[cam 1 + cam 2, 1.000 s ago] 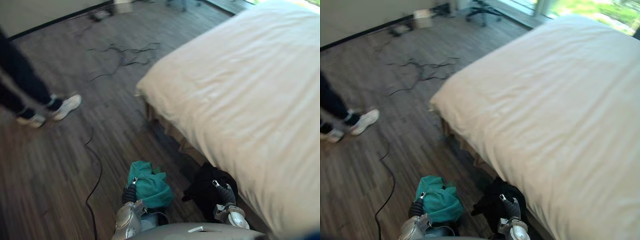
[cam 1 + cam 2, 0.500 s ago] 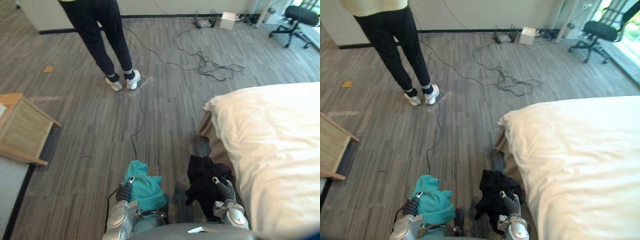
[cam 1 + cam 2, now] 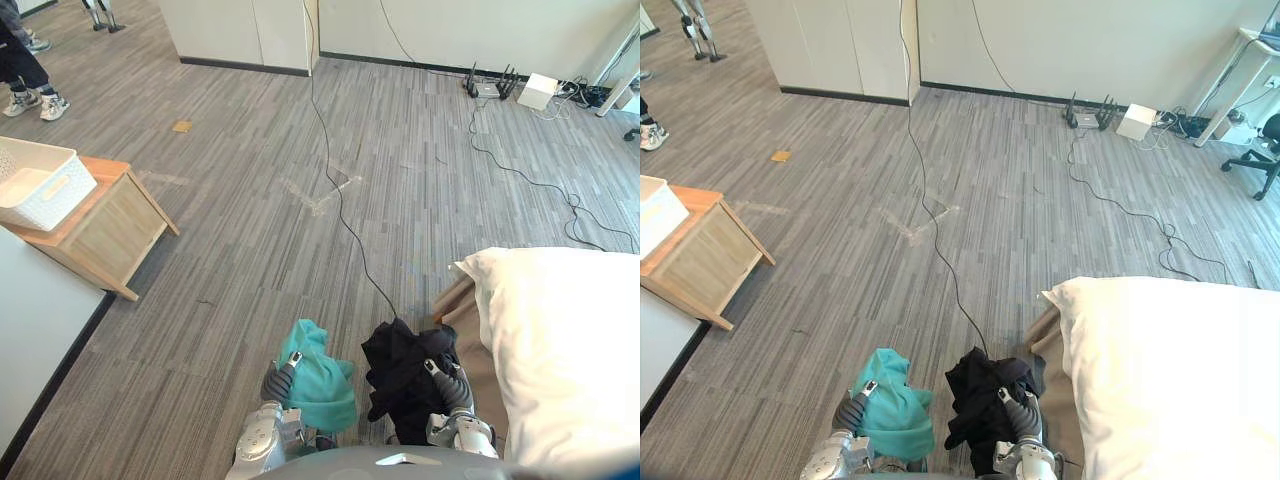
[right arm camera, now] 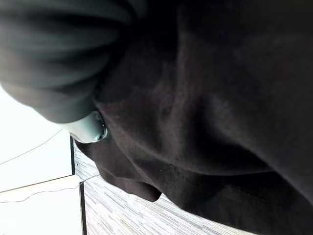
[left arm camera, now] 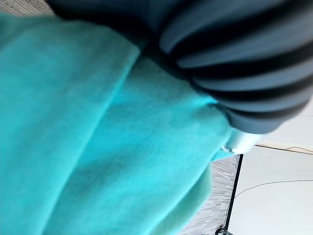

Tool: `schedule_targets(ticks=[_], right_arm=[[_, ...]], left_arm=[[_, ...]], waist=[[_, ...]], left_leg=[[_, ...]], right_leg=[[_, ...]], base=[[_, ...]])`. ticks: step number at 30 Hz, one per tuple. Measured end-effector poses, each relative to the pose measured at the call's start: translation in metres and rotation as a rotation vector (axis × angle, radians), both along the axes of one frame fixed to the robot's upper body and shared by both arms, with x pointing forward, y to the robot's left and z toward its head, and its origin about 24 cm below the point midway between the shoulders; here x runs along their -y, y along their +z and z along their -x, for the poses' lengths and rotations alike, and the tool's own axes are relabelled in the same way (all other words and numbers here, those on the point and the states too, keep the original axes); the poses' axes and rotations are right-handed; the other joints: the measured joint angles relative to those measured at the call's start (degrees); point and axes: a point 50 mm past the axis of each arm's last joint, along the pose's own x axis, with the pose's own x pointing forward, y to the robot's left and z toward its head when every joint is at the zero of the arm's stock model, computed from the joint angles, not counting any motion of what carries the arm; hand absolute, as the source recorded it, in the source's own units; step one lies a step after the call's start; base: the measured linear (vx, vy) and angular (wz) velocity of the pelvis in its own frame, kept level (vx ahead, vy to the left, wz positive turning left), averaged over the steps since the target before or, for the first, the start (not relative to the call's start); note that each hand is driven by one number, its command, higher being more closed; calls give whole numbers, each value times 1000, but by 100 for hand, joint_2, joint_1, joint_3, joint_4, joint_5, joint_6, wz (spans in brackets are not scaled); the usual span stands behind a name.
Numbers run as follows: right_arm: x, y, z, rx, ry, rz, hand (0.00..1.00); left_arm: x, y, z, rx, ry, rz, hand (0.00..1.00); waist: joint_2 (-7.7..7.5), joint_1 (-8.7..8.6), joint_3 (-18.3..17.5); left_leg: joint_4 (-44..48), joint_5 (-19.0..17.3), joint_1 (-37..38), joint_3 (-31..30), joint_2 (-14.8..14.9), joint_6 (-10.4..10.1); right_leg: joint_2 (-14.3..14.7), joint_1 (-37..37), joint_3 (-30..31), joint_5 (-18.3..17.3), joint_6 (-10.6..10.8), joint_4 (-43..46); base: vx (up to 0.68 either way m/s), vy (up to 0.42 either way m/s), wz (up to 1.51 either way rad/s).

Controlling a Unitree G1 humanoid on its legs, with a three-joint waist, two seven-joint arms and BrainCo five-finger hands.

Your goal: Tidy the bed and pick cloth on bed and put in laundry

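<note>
The bed (image 3: 560, 340) is lying at the robot's right, its pale cover looking smooth and bare of clothes, so the step in hand is, by my reading, the carry to the laundry. The open floor (image 3: 250, 250) is stretching ahead and to the left, where a low wooden table (image 3: 110, 225) is standing. A white slotted basket (image 3: 40, 185) is sitting on top of it; that basket is probably the target, and it is well apart from the robot. To do this well, the robot should be turning left toward the table and walking steadily. It should be holding both bundles high so that no trailing end is dragging or catching underfoot, and letting go only once each bundle is hanging above the basket's rim. The teal cloth (image 3: 320, 385) is bunching in a soft, thick lump over the left hand (image 3: 280, 380). The black cloth (image 3: 400, 365), limper and crumpled, is draping over the right hand (image 3: 450, 385) just beside the bed's corner, with a fold hanging below. Both hands are buried in fabric, and they are clenched round it, not merely bearing it.
</note>
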Motion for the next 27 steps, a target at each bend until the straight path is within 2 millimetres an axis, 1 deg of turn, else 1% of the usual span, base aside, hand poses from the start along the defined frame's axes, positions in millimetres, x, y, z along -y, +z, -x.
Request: schedule_targets(ticks=[3, 4, 6, 8, 10, 11, 12, 13, 14, 15, 16, 17, 18, 19, 20, 21, 22, 23, 24, 25, 26, 27], right_arm=[[3, -2, 4, -12, -2, 8, 100], [4, -3, 5, -21, 4, 7, 100], [6, -7, 8, -38, 11, 2, 100], [9, -15, 13, -79, 17, -13, 100], [13, -23, 16, -121, 20, -44, 100], [13, -23, 16, -118, 6, -69, 100], [14, -22, 15, -112, -2, -79, 100], [17, -18, 11, -82, -14, -95, 100], [19, -15, 9, -63, -21, -107, 100], [20, -13, 8, -51, -25, -114, 100], [25, -10, 6, -38, -28, -103, 100], [28, -8, 2, -25, -27, -91, 100], [30, -7, -1, -16, -26, -89, 100], [30, -4, -10, 9, -33, -96, 100], [30, -2, -17, 28, -43, -99, 100], [32, 1, -25, 50, -52, -95, 100], [35, 1, -24, 46, -59, -87, 100], [36, -2, -21, 30, -62, -83, 100], [34, -2, -23, 27, -57, -85, 100], [29, -1, -27, 33, -46, -98, 100], [26, -1, -29, 36, -43, -105, 100], [23, 0, -31, 40, -42, -114, 100]], left_arm=[[-2, -1, 1, -5, 8, -2, 100], [-3, -3, 2, -15, 12, -3, 100], [-5, -10, 6, -51, 20, -5, 100], [-9, -18, 10, -97, 44, -4, 100], [-15, -25, 15, -136, 92, 33, 100], [-20, -25, 15, -133, 134, 52, 100], [-22, -25, 14, -127, 152, 62, 100], [-24, -22, 10, -105, 204, 92, 100], [-26, -20, 9, -86, 235, 107, 100], [-27, -17, 5, -63, 255, 116, 100], [-25, -14, 3, -39, 276, 137, 100], [-23, -14, 3, -35, 282, 149, 100], [-22, -14, 4, -38, 285, 153, 100], [-23, -15, 3, -39, 289, 156, 100], [-25, -13, -1, -24, 287, 151, 100], [-27, -11, -5, -8, 286, 146, 100], [-26, -11, -3, -12, 288, 150, 100], [-26, -11, -4, -10, 286, 150, 100], [-25, -9, -11, 13, 282, 150, 100], [-27, -6, -16, 30, 284, 147, 100], [-29, -6, -16, 31, 287, 143, 100], [-33, -7, -15, 27, 295, 134, 100]], waist=[[10, 3, 6], [31, 3, 19], [73, -18, 36], [90, -28, 76], [91, -21, 137], [77, -12, 228], [69, -11, 283], [81, 15, 441], [95, 53, 511], [110, 73, 556], [213, 126, 582], [298, 195, 593], [318, 234, 605], [259, 295, 640], [184, 314, 677], [130, 319, 713], [179, 337, 719], [140, 381, 706], [125, 340, 677], [100, 343, 695], [77, 356, 709], [9, 348, 755]], left_leg=[[1, -4, -27, 93, 15, 2], [2, -18, -45, 172, 27, -2], [2, -38, -37, 184, 23, -5], [6, -55, 41, 174, 17, -23], [86, -110, 135, 122, 7, -85], [437, -268, 13, 57, -1, -136], [708, -405, -93, 6, -6, -199], [1252, -665, -277, -80, -9, -391], [1673, -818, -455, -94, -10, -567], [2042, -1018, -642, -33, 38, -730], [2444, -1368, -824, 209, 212, -839], [2643, -1556, -897, 374, 304, -775], [2709, -1651, -931, 440, 331, -710], [2912, -1752, -1208, 492, 358, -443], [2942, -1690, -1443, 476, 366, -393], [2590, -1243, -1813, 460, 409, -461], [2038, -280, -1896, 572, 501, -445], [2044, -378, -1811, 652, 404, -180], [2214, -593, -1908, 644, 309, -152], [2516, -724, -2044, 636, 324, -16], [2652, -759, -2061, 657, 348, 29], [2932, -776, -2061, 653, 380, 40]], right_leg=[[18, -73, 65, -26, -36, -28], [33, -90, 176, -17, -29, -42], [30, -74, 196, 40, -11, -71], [26, 17, 193, 36, -10, -77], [16, 127, 168, -51, -22, -50], [-18, 143, 126, -155, -24, 59], [-38, 151, 73, -215, -34, 127], [-52, 231, -52, -389, -94, 266], [-117, 255, -143, -536, -107, 341], [-129, 279, -227, -600, -190, 393], [-56, 333, -320, -660, -213, 390], [-32, 365, -334, -719, -200, 409], [-37, 381, -332, -764, -193, 431], [-186, 412, -324, -850, -147, 453], [-331, 423, -326, -903, -83, 463], [-546, 491, -337, -1015, 62, 424], [-655, 749, -346, -1133, 227, 297], [-769, 810, -341, -1166, 254, 256], [-807, 835, -211, -993, 90, 178], [-789, 838, -27, -688, 113, 125], [-793, 863, 57, -536, 160, 113], [-816, 931, 211, -249, 194, 119]], base=[[0, 0, -15], [12, -2, -27], [45, -9, -12], [73, -18, 5], [102, -37, 12], [84, -47, 25], [62, -71, 46], [17, -67, 54], [-9, -71, 65], [-10, -48, 54], [24, -25, 40], [69, 2, 20], [142, 47, 8], [149, 62, 2], [254, 123, 1], [300, 177, -2], [360, 210, 2], [471, 237, 16], [513, 233, 19], [505, 214, 18], [337, 152, 2], [333, 188, -11]])
